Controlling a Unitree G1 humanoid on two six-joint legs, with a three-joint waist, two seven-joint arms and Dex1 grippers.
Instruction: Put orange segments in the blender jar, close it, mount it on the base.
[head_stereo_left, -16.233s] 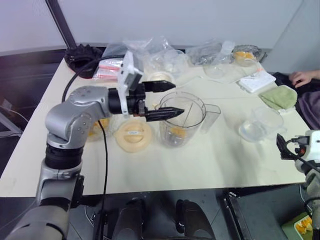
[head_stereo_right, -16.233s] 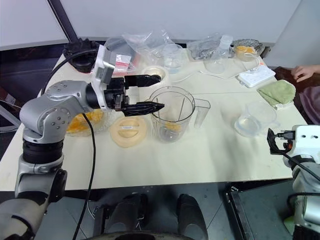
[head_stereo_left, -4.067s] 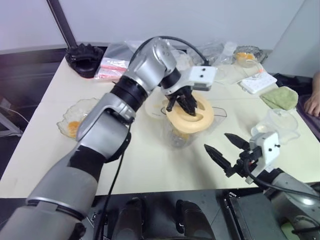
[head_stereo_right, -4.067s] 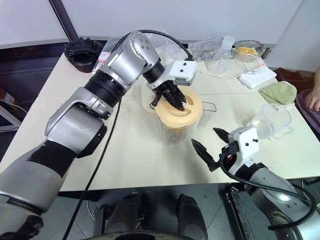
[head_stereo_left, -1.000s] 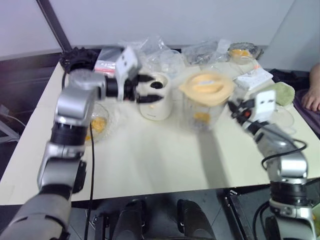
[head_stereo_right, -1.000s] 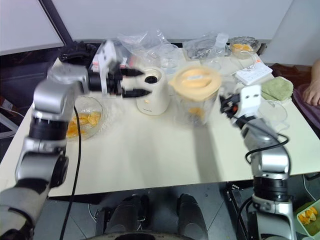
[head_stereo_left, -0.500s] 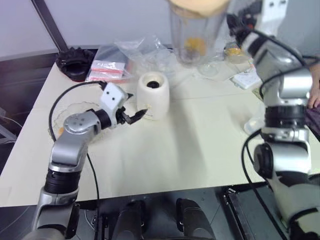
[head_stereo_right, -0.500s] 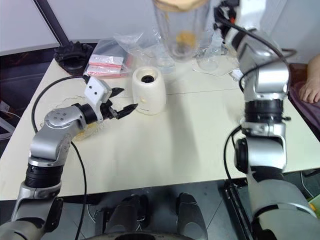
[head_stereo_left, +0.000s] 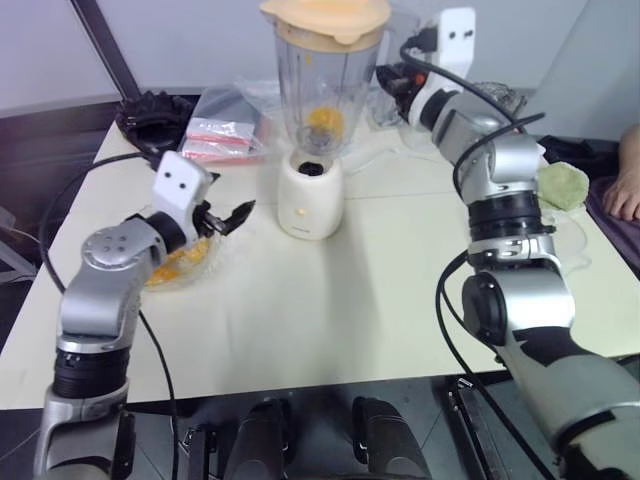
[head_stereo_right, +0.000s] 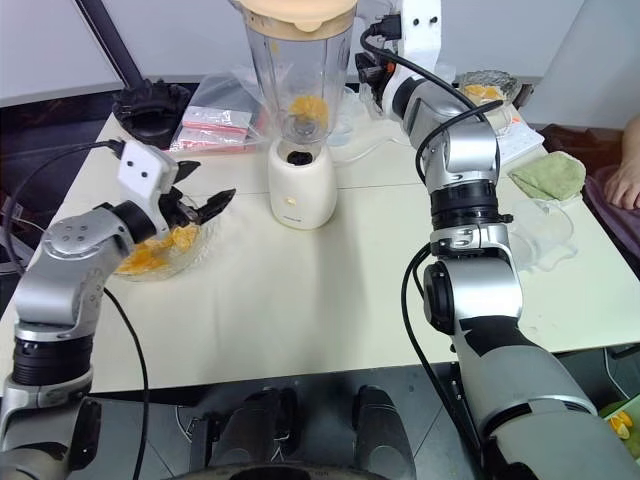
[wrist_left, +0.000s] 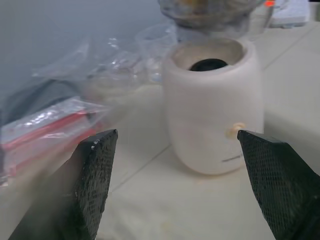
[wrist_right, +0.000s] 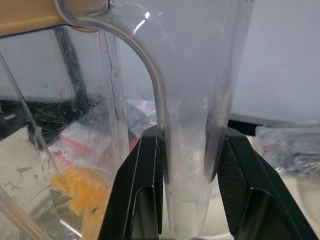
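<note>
The blender jar (head_stereo_left: 322, 90), clear with a pale orange lid (head_stereo_left: 325, 14) on top, hangs upright just above the base (head_stereo_left: 310, 195), a small gap showing between them. Orange segments (head_stereo_left: 325, 122) lie inside it. My right gripper (wrist_right: 190, 132) is shut on the jar's side handle (wrist_right: 192, 165), reaching in from the right. The cream-white base stands on the table with its dark socket (wrist_left: 209, 64) facing up. My left gripper (head_stereo_left: 232, 215) is open and holds nothing, to the left of the base, over the edge of a glass bowl (head_stereo_right: 150, 255) with more orange segments.
Plastic bags (head_stereo_left: 225, 135) and a black dish (head_stereo_left: 150, 108) lie at the back left. A green cloth (head_stereo_left: 565, 185) and a clear container (head_stereo_right: 545, 225) sit at the right, where a person's hand (head_stereo_left: 625, 190) rests. A small bowl (head_stereo_right: 485, 92) stands at the back right.
My right gripper has lifted the lidded jar and carried it left, to just above the base. My left gripper has drawn back leftward from the base, staying open.
</note>
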